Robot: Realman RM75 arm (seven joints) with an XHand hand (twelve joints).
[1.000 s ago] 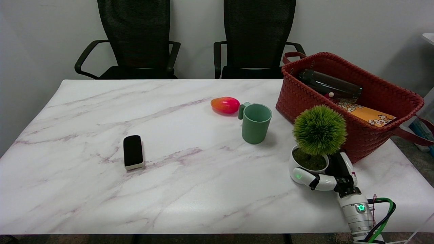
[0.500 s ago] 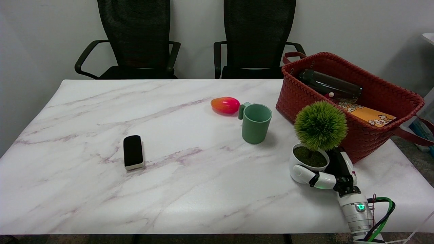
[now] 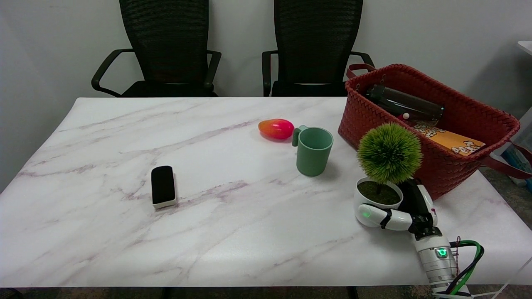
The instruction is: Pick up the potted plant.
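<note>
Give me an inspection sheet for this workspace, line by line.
Surface: white marble-pattern table.
Job's things: potted plant, upright near the right edge.
Clutter: green mug, red-orange fruit, black eraser, woven red basket holding a dark bottle and an orange packet.
Hands: right hand wraps the pot.
Cables: green and black cables at the wrist.
Surroundings: two black chairs, pale wall.
</note>
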